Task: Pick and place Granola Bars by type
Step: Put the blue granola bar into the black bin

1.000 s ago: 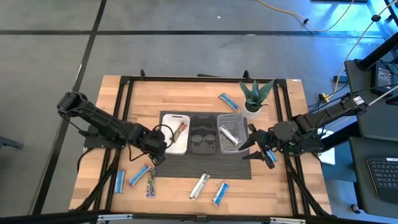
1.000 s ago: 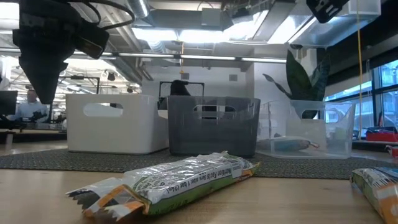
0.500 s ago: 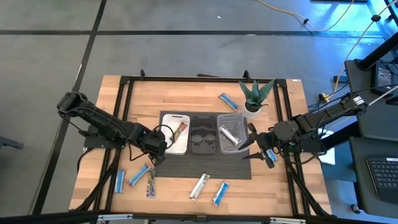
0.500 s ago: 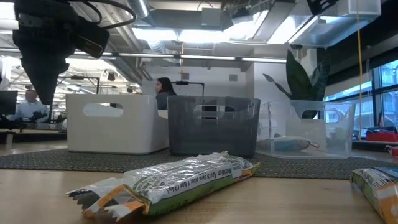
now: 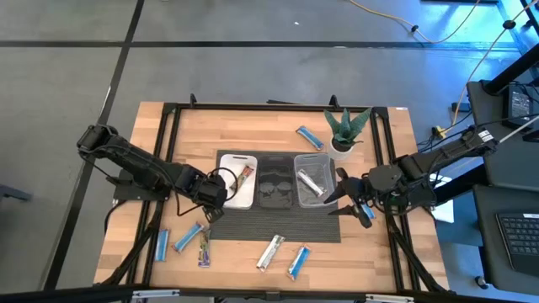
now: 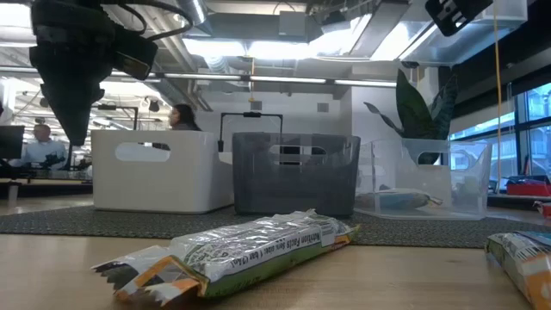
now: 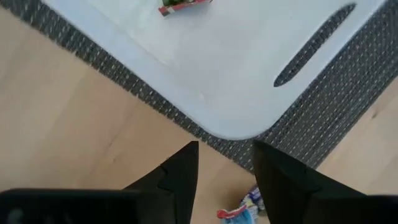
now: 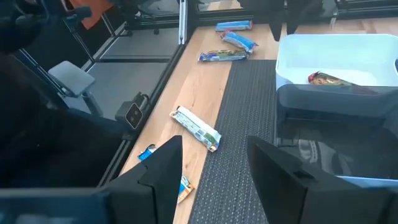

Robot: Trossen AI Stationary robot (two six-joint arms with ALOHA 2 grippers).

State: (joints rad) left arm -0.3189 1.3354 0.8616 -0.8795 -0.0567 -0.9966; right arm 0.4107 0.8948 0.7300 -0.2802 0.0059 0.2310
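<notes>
Little has moved: left gripper (image 5: 209, 209) hovers empty, fingers apart, by the white tray (image 5: 227, 158) holding one red bar (image 5: 244, 176), nearer the blue bars (image 5: 189, 238) awaiting sorting, while right gripper (image 5: 347, 202), also open, waits beside the clear tray (image 5: 313, 157).

Three trays are sitting side by side on a dark mat (image 5: 278, 225) — white tray (image 5: 237, 178), black tray (image 5: 275, 180), clear tray (image 5: 312, 178). The left gripper (image 5: 214, 212), fingers parted, is hanging by the white tray's front corner. The right gripper (image 5: 344, 199), also parted, is hovering beside the clear tray, a potted plant (image 5: 345, 131) crowding behind. Bars (image 5: 270, 252) are dotting the wood in front — gaps between them.
</notes>
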